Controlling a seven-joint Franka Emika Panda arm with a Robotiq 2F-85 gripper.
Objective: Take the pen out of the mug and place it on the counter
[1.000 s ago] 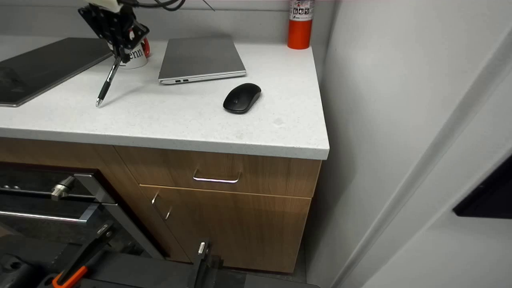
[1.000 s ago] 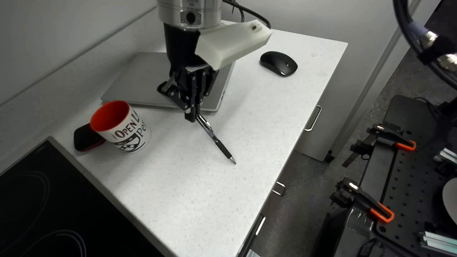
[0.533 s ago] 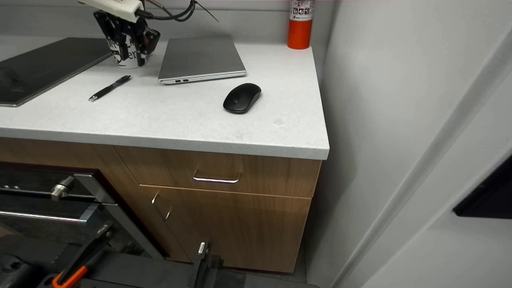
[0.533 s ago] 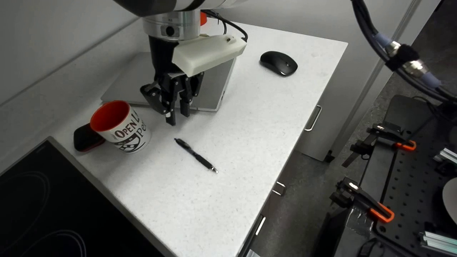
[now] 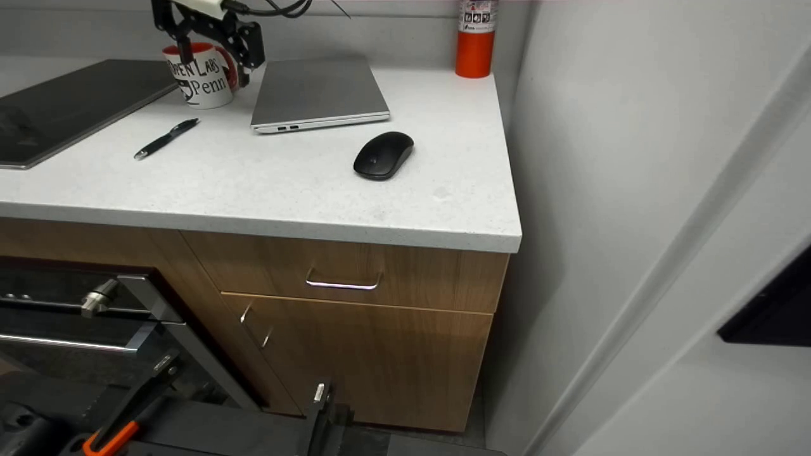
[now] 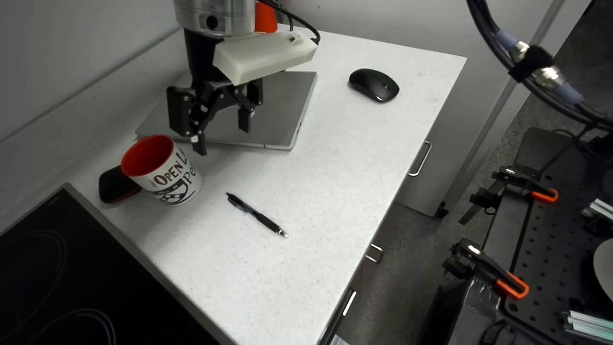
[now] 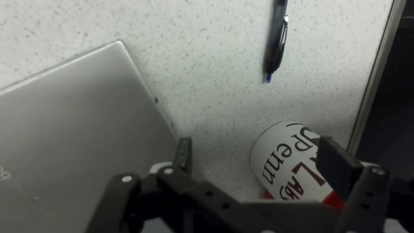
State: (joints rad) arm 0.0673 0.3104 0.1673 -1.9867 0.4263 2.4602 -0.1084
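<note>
While the hand hangs empty, spread wide, mug and laptop crowd near, the pen flat on the counter.

Soft, even light lies on the broad, white speckled desk in both exterior views; the bent silver metal drawer handle glints. The wrist view is dimmer, darker toward six o'clock, where the black jointed gripper looks slightly blurred.

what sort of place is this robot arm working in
Most likely a kitchen: there's a ring-marked black cooktop on the white counter, and what looks like an oven below it. Whether it's a home, office or lab, I can't tell.
</note>
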